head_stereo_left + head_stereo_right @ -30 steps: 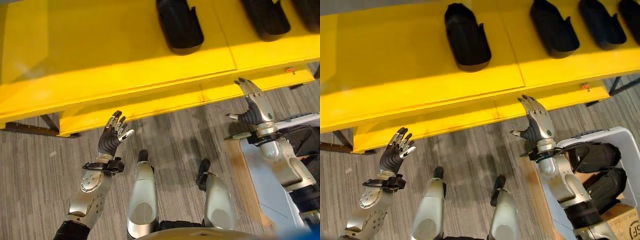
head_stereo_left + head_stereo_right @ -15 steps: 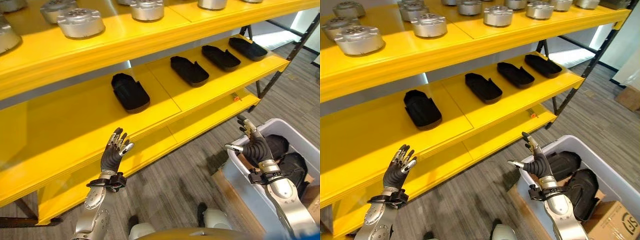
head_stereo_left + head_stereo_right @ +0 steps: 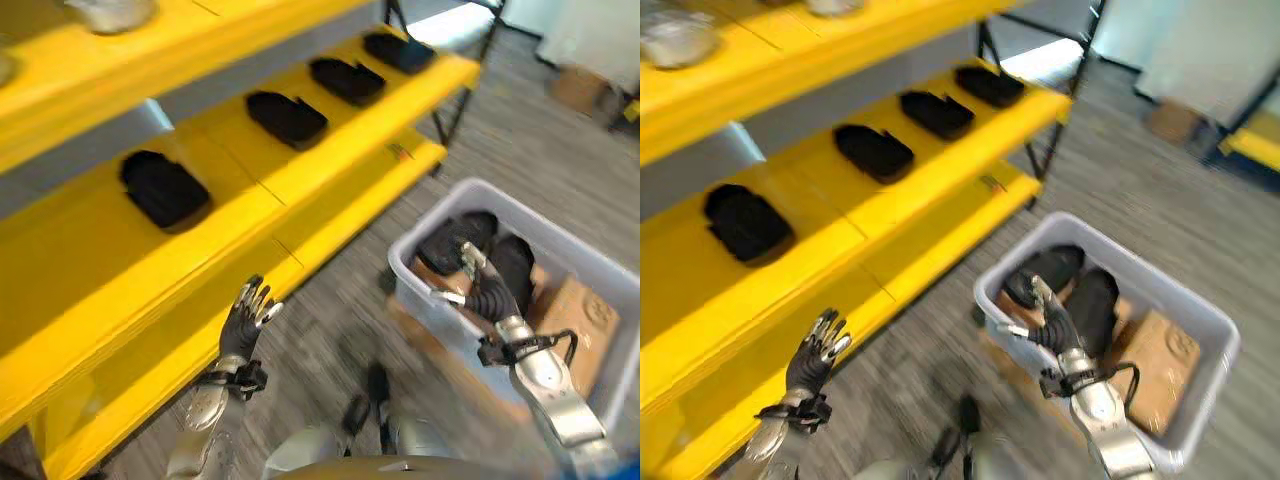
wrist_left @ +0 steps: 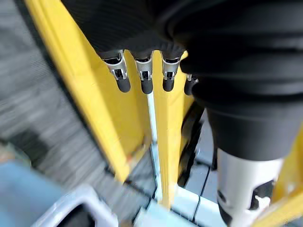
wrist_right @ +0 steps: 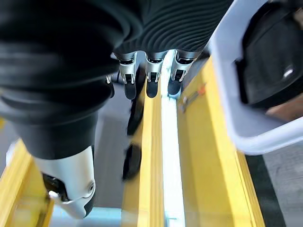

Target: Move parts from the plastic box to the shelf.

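A grey plastic box (image 3: 560, 240) stands on a brown cardboard box at the right and holds two black parts (image 3: 455, 240) (image 3: 512, 265). My right hand (image 3: 482, 292) is open above the box's near wall, fingers straight, holding nothing. In the right wrist view its fingers (image 5: 150, 80) point past the box wall (image 5: 227, 94). The yellow shelf (image 3: 300, 170) carries several black parts in a row, such as one at the left (image 3: 165, 188) and another further along (image 3: 288, 115). My left hand (image 3: 248, 320) is raised and open in front of the shelf's lower edge; its fingers (image 4: 142, 78) are straight.
A brown cardboard box (image 3: 575, 310) lies inside the plastic box at its right end. Silver round parts (image 3: 675, 40) sit on the upper shelf level. A black shelf leg (image 3: 1040, 150) stands at the shelf's far end. Grey floor stretches between shelf and box.
The camera has swung right, bringing the plastic box further into view. My right hand now hangs over the box's near wall. Both hands stay open and hold nothing.
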Robot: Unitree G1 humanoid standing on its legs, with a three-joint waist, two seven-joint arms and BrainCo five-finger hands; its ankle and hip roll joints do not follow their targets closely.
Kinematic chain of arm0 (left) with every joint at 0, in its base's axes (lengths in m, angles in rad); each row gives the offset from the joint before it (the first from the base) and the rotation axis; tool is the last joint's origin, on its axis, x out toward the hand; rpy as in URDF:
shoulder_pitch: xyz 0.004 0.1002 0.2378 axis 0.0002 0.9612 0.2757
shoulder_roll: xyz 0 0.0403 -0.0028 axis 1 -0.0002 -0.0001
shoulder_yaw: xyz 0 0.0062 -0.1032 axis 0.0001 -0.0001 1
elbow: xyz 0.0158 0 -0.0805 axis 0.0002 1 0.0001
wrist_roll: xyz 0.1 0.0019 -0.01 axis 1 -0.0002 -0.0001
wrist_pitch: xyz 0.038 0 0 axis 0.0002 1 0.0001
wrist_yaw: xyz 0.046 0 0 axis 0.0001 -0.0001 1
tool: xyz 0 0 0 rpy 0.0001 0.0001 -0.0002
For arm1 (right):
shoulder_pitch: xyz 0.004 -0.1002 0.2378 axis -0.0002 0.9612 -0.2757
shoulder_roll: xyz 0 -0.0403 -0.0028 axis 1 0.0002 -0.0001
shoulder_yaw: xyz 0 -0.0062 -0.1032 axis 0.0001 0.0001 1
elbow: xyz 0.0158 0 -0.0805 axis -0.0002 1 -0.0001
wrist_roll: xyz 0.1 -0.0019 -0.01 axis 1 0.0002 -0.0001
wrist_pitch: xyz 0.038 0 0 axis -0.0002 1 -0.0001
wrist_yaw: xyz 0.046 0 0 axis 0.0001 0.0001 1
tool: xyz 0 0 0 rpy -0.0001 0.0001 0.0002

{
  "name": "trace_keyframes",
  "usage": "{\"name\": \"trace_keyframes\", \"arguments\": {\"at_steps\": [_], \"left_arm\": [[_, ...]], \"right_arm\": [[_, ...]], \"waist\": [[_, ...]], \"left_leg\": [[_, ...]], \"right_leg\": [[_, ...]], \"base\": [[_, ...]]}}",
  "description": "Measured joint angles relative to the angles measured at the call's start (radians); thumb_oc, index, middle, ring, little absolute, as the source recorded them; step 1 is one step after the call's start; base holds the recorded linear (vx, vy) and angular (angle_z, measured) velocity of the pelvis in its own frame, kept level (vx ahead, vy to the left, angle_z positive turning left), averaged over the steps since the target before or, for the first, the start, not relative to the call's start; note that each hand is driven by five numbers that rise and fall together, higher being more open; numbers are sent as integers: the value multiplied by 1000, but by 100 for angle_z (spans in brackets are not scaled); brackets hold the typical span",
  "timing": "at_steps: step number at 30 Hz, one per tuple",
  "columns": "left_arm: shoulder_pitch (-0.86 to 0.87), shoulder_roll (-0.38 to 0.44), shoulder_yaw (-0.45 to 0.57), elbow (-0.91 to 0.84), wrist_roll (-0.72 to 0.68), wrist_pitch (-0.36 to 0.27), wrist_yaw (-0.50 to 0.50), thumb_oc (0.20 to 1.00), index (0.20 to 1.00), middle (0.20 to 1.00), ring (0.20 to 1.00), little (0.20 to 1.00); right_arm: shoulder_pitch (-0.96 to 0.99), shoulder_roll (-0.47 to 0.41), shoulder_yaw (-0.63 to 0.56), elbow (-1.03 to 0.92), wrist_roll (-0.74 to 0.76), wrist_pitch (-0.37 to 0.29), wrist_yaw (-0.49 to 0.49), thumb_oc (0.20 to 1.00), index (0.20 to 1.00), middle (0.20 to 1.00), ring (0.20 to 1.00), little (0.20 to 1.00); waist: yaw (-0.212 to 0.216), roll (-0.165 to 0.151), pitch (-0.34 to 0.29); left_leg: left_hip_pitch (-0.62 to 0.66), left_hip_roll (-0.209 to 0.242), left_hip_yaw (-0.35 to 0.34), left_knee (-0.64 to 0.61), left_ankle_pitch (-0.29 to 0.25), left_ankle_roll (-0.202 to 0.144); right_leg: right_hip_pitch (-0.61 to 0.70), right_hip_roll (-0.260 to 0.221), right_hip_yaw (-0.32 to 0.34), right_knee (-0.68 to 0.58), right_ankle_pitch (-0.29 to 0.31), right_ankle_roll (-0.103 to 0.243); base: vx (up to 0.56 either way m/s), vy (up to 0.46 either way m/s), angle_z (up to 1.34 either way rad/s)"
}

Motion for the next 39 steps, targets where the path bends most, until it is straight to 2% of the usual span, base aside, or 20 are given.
{"name": "trace_keyframes", "arguments": {"at_steps": [4,9,13,14,15,16,17,18,19,20,21,22,23,25,26,28,31,34,37,39], "left_arm": [[-30,57,-10,-19,0,-1,-3,1000,1000,1000,1000,1000],[-27,55,-11,-25,0,-1,1,1000,1000,1000,1000,1000],[-27,65,-14,-25,0,0,6,1000,1000,1000,1000,1000],[-34,74,-15,-25,1,-1,9,1000,1000,1000,1000,1000],[-39,84,-15,-25,2,0,18,1000,1000,1000,1000,1000],[-48,86,-3,-13,2,3,34,1000,1000,1000,1000,1000],[-59,70,-3,-14,2,2,42,1000,1000,1000,1000,1000],[-51,71,9,-15,2,-2,42,1000,1000,1000,1000,1000],[-28,74,34,-9,2,-1,44,1000,1000,1000,1000,1000],[-8,71,45,-7,1,3,45,1000,1000,1000,1000,1000],[1,71,48,1,2,3,44,1000,1000,1000,1000,1000],[1,71,48,1,2,3,44,1000,1000,1000,1000,1000],[-6,62,49,21,3,7,43,1000,1000,1000,1000,1000],[-4,60,48,9,3,7,37,1000,1000,1000,1000,1000],[-17,43,48,14,4,7,41,1000,1000,1000,1000,1000],[-3,12,33,8,4,7,40,1000,1000,1000,1000,1000],[-19,-4,8,8,3,8,39,1000,1000,1000,1000,1000],[-72,-9,-23,6,2,7,38,1000,1000,1000,1000,1000],[-87,-11,-25,5,2,7,39,1000,1000,1000,1000,1000],[-98,-11,-25,5,2,7,40,1000,1000,1000,1000,1000]], "right_arm": [[1,20,1,-11,18,8,4,1000,1000,1000,1000,1000],[8,20,27,-13,23,18,12,1000,1000,1000,1000,1000],[-6,19,40,-11,30,26,19,1000,1000,1000,1000,1000],[-13,20,47,-11,31,27,20,1000,1000,1000,1000,1000],[-37,22,58,-11,31,28,19,1000,1000,1000,1000,1000],[-94,25,81,1,30,35,20,1000,1000,1000,1000,1000],[-98,15,79,0,30,36,18,1000,1000,1000,1000,1000],[-93,27,89,-2,30,36,19,1000,1000,1000,1000,1000],[-92,31,113,-6,29,36,20,1000,1000,1000,1000,1000],[-80,29,116,-1,29,37,21,1000,1000,1000,1000,1000],[-80,26,115,10,27,39,18,1000,1000,1000,1000,1000],[-80,26,115,10,27,39,18,1000,1000,1000,1000,1000],[-70,22,107,10,14,46,19,1000,1000,1000,1000,1000],[-40,28,102,2,9,46,19,1000,1000,1000,1000,1000],[-45,20,102,5,9,47,20,1000,1000,1000,1000,1000],[-52,9,90,6,9,47,19,1000,1000,1000,1000,1000],[-71,-19,70,12,9,47,13,1000,1000,1000,1000,1000],[-102,-41,44,8,10,46,-1,1000,1000,1000,1000,1000],[-115,-41,35,8,10,45,-12,1000,1000,1000,1000,1000],[-119,-44,35,9,11,45,-20,1000,1000,1000,1000,1000]], "waist": [[-22,-10,-2],[-44,-11,-16],[-35,-8,-17],[-31,-8,-15],[-30,-7,-13],[10,13,10],[9,24,20],[-9,16,22],[-2,10,32],[-10,7,34],[-11,3,39],[-11,3,39],[-23,-13,46],[-28,-55,28],[-36,-62,23],[-36,-32,3],[-48,2,-10],[-60,17,-12],[-63,34,-12],[-62,52,-9]], "left_leg": [[73,52,129,-115,13,-17],[100,66,180,-137,19,-25],[118,74,243,-136,22,-23],[118,75,272,-134,21,-22],[121,85,312,-135,16,-25],[137,113,419,-135,5,-7],[154,109,456,-106,-30,16],[161,109,504,-93,-62,18],[158,111,553,-78,-75,11],[155,113,576,-76,-85,8],[151,119,596,-77,-97,-7],[151,119,596,-77,-97,-7],[159,129,597,-86,-91,-19],[180,133,576,-99,-87,-51],[191,144,560,-104,-93,-75],[196,214,534,-105,-102,-119],[195,307,498,-102,-87,-155],[167,363,476,-78,-71,-166],[163,378,478,-82,-48,-169],[142,392,477,-55,-35,-191]], "right_leg": [[63,-21,15,-70,-17,18],[71,-14,27,-73,-4,7],[48,1,68,-27,-24,0],[25,8,75,9,-26,4],[-4,13,57,49,-30,31],[-76,-44,-173,193,-78,105],[-104,-193,-298,283,-94,144],[-101,-320,-354,234,-77,163],[-109,-401,-398,165,-38,180],[-114,-446,-407,80,-11,177],[-115,-461,-380,-20,18,210],[-115,-461,-380,-20,18,210],[-56,-443,-314,-140,66,216],[39,-386,-313,-184,71,210],[70,-355,-281,-207,131,164],[77,-286,-291,-192,159,116],[112,-196,-350,-213,134,59],[111,-144,-378,-219,109,24],[105,-125,-383,-213,92,3],[102,-113,-387,-212,78,-11]], "base": [[106,167,-95],[41,97,-33],[-2,80,-36],[38,76,-59],[64,53,-148],[56,-14,-189],[66,-19,-196],[115,-81,-157],[136,-106,-123],[219,-175,-128],[188,-157,-68],[145,-116,-54],[179,-118,-4],[254,-190,29],[225,-202,43],[229,-231,24],[151,-194,20],[132,-188,14],[101,-124,1],[80,-146,7]]}}
